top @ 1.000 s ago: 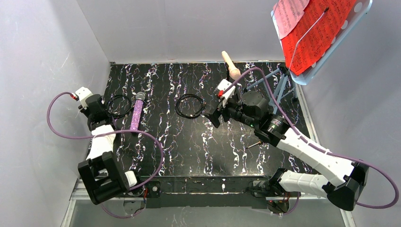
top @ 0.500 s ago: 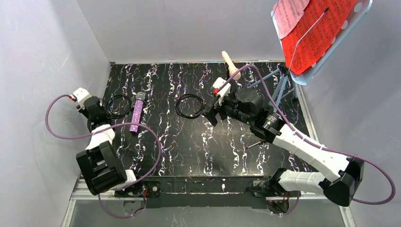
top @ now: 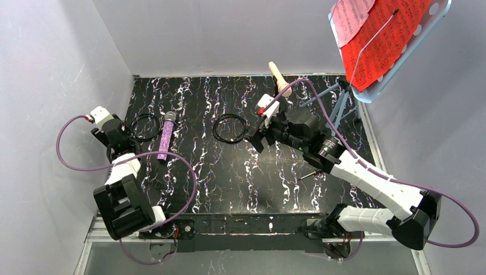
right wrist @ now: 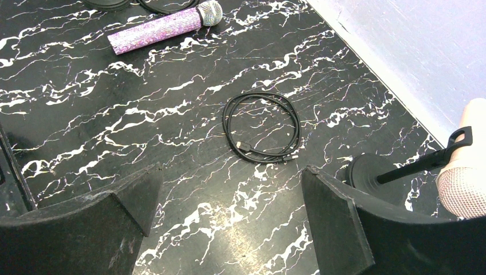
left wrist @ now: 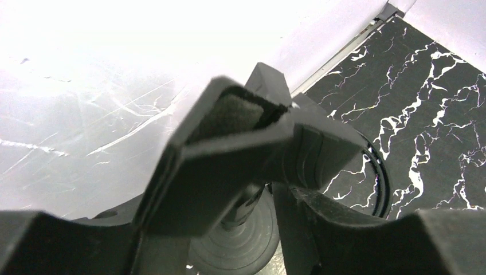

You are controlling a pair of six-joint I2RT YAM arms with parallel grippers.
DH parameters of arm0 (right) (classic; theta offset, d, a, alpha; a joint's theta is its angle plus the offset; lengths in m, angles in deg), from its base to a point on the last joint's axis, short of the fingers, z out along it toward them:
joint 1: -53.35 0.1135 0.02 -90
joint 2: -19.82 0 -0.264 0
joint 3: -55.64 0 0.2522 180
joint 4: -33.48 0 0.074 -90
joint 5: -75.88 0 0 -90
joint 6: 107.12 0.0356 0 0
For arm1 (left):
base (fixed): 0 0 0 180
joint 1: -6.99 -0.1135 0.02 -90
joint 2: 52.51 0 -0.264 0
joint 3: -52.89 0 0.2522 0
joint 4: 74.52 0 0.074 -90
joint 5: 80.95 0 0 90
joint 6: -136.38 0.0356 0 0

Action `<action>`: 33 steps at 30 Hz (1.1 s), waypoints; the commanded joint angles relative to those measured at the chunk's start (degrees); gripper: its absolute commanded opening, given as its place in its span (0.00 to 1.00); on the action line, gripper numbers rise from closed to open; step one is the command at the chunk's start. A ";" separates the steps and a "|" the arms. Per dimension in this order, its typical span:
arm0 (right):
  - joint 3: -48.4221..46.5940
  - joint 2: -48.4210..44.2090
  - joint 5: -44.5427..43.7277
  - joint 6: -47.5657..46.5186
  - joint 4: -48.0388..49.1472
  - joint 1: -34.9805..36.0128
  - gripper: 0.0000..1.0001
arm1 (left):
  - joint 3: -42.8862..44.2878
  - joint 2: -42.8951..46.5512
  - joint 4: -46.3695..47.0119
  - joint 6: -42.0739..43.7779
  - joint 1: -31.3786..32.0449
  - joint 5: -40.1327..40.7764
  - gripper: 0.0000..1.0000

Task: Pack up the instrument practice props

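We see nothing packed: purple glitter microphone (top: 167, 135) and cream microphone (top: 279, 78) out on the black marbled counter (top: 229, 172), red sheet-music pages (top: 384, 40) on their stand (top: 342, 104) (right end effector (right wrist: 229, 195) gapes empty; left end effector (left wrist: 281, 132) unclear).

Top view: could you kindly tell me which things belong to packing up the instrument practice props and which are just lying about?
Job: purple glitter microphone, cream microphone, black mic post, second mic post, red sheet-music pages, pink page, coiled black cable, second coiled cable, music stand.
Lying about: small screwdriver-like tool.
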 commanded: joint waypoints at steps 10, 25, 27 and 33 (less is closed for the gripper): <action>-2.47 -2.30 1.03 1.09 1.11 0.08 0.99 | 1.15 12.15 -13.98 6.17 3.87 9.78 0.61; -4.25 2.53 -14.84 7.16 4.48 0.08 0.99 | 18.61 27.03 -51.22 2.28 16.59 1.69 0.98; -7.60 5.11 -15.22 6.62 0.90 0.08 0.99 | 19.38 28.73 -53.14 3.24 18.94 1.86 0.98; -16.53 13.21 -18.68 8.10 -5.98 -0.03 0.99 | 19.52 36.00 -56.79 6.49 25.31 -6.08 0.98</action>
